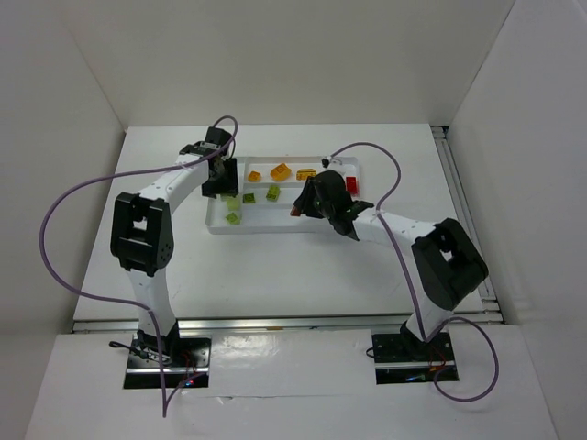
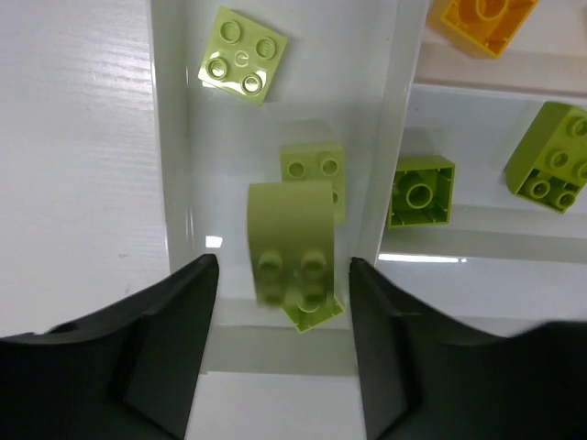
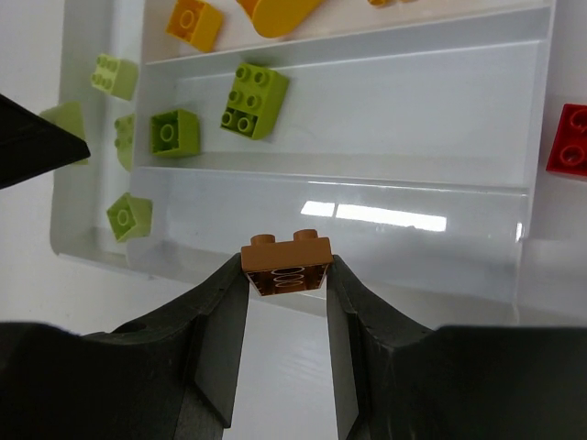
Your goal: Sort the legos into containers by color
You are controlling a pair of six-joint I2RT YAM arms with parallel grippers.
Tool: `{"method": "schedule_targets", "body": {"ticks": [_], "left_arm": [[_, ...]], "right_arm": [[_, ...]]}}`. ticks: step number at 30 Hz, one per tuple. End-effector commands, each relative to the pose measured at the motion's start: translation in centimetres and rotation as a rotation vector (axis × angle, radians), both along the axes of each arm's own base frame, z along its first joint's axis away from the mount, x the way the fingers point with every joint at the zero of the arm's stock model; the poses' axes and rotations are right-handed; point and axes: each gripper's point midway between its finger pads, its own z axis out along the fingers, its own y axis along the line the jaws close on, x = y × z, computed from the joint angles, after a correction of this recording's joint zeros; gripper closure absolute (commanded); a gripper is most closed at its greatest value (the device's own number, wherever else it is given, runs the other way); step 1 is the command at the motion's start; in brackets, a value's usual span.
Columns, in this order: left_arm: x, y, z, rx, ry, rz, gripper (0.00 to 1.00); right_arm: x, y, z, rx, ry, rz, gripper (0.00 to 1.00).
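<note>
**Sorting nearly done, one brick in hand**

White shallow divided plastic tray noted between both arms. The left gripper is seen with jaws apart over the tray's end section. A curved light green plastic brick shows blurred between them, touched by neither finger, with more light green bricks in the same section. The right gripper is clamped on a small brown studded brick, held above the tray's near rim. Yellow-orange pieces are gathered in the far slot and a red brick in the right section. Two green bricks are found in the middle slot. Judged mostly sorted: the held brick is yet to be placed, and the greens are split across two compartments
</note>
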Motion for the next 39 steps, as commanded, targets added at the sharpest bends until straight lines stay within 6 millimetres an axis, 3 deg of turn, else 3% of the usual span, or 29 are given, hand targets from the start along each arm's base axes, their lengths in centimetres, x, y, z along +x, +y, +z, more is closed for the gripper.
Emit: {"method": "schedule_targets", "body": {"ticks": [1, 5, 9, 14, 16, 19, 21, 23, 24, 26, 27, 28, 29, 30, 32, 39], "left_arm": [[0.5, 0.8, 0.6, 0.03, -0.009, 0.003, 0.26], [0.5, 0.3, 2.1, 0.002, -0.039, -0.008, 0.04], [0.4, -0.4, 4.3, -0.044, -0.077, -0.028, 0.02], [-0.1, -1.2, 7.9, -0.105, -0.149, -0.058, 0.02], [-0.2, -1.2, 8.7, -0.109, -0.167, -0.058, 0.02], [-0.6, -1.7, 10.0, -0.141, -0.19, -0.077, 0.01], [-0.8, -2.3, 10.7, -0.156, -0.201, -0.095, 0.01], [-1.1, -2.5, 11.9, -0.177, -0.225, -0.097, 0.01], [-1.2, -2.5, 12.0, -0.179, -0.234, -0.097, 0.01], [-1.6, -2.8, 13.1, -0.204, -0.268, -0.113, 0.01], [-1.9, -3.0, 13.3, -0.214, -0.267, -0.121, 0.01], [-2.0, -3.3, 13.4, -0.233, -0.274, -0.123, 0.01], [-2.1, -3.4, 14.5, -0.247, -0.305, -0.132, 0.01], [-2.5, -3.5, 14.3, -0.255, -0.298, -0.139, 0.01], [-2.8, -4.0, 15.3, -0.283, -0.335, -0.16, 0.01], [-2.4, -5.6, 15.0, -0.356, -0.335, -0.208, 0.01]], "right_arm": [[1.7, 1.7, 2.6, 0.064, -0.091, -0.033, 0.83], [1.9, 2.4, 1.5, 0.061, -0.072, -0.029, 0.81], [2.1, 2.6, 0.8, 0.053, -0.061, -0.029, 0.73], [1.6, 3.3, 0.4, 0.027, -0.048, -0.011, 0.18], [1.2, 3.0, 0.9, 0.01, -0.063, -0.019, 0.1], [1.2, 1.7, 2.5, -0.001, -0.095, -0.071, 0.07], [0.6, 0.3, 4.6, -0.038, -0.129, -0.101, 0.07], [0.0, -1.7, 5.3, -0.096, -0.152, -0.139, 0.03], [-0.4, -3.5, 7.1, -0.126, -0.181, -0.193, 0.0], [-0.4, -7.5, 7.4, -0.189, -0.175, -0.301, 0.0], [-0.6, -10.1, 8.7, -0.209, -0.192, -0.402, 0.0], [-1.6, -12.4, 7.8, -0.245, -0.136, -0.478, 0.0], [-2.1, -14.3, 7.7, -0.266, -0.12, -0.547, 0.0], [-2.3, -17.1, 7.9, -0.298, -0.113, -0.651, 0.0], [-3.7, -20.2, 7.3, -0.338, -0.065, -0.718, 0.0], [-7.2, -23.4, 7.2, -0.359, -0.069, -0.775, 0.0]]}}
